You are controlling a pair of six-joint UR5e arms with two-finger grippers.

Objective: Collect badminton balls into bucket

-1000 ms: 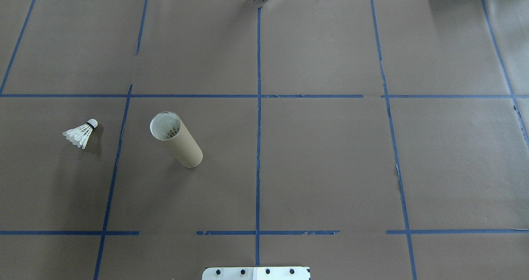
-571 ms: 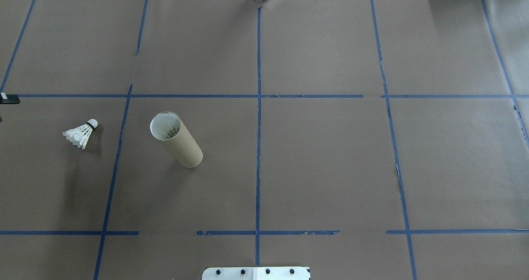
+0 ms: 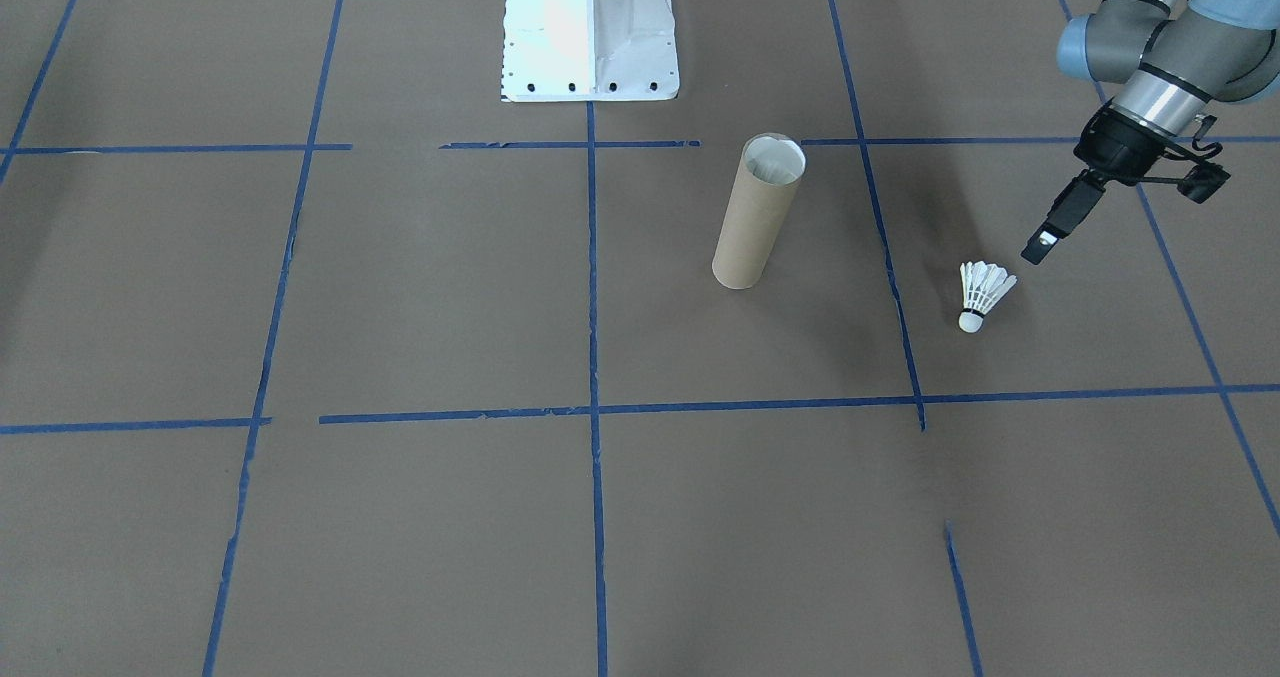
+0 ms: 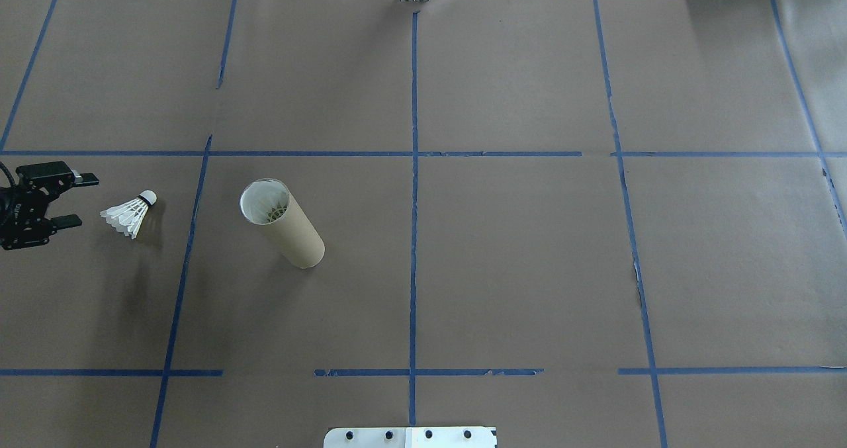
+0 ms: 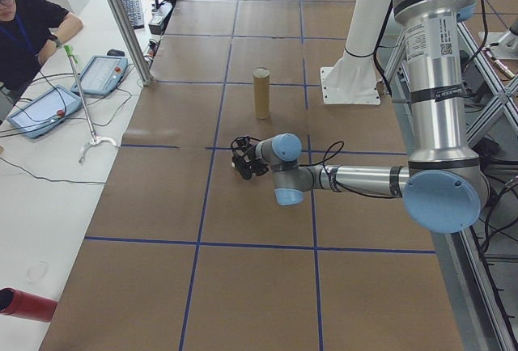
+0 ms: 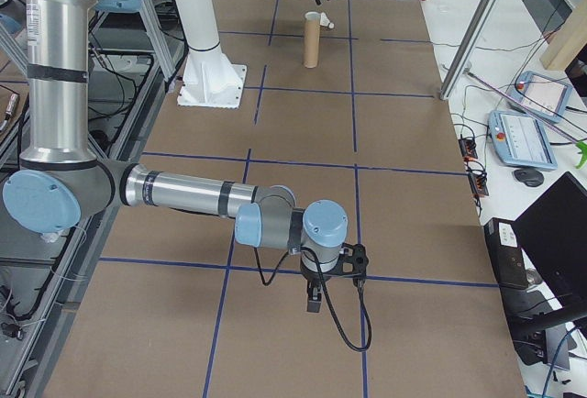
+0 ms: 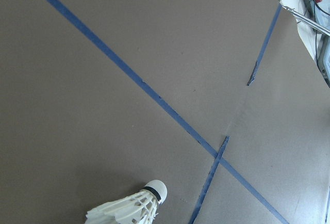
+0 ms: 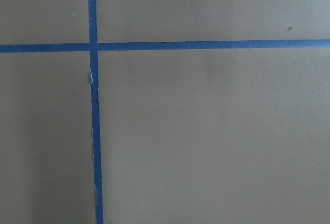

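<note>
The overhead view looks forward and down from behind the robot onto the brown worktop (image 4: 516,263). The front-facing view looks steeply down from the opposite side, with the white robot base (image 3: 588,32) at its top. Both share the upright bucket (image 4: 283,224) and the loose shuttlecock (image 4: 130,214). The 2 side views look along the worktop from either end; both also take in the bucket. The left wrist camera sits close over the paper and catches the shuttlecock at its bottom edge. The right wrist camera, also close, shows only paper crossed by blue tape (image 8: 94,131).
</note>
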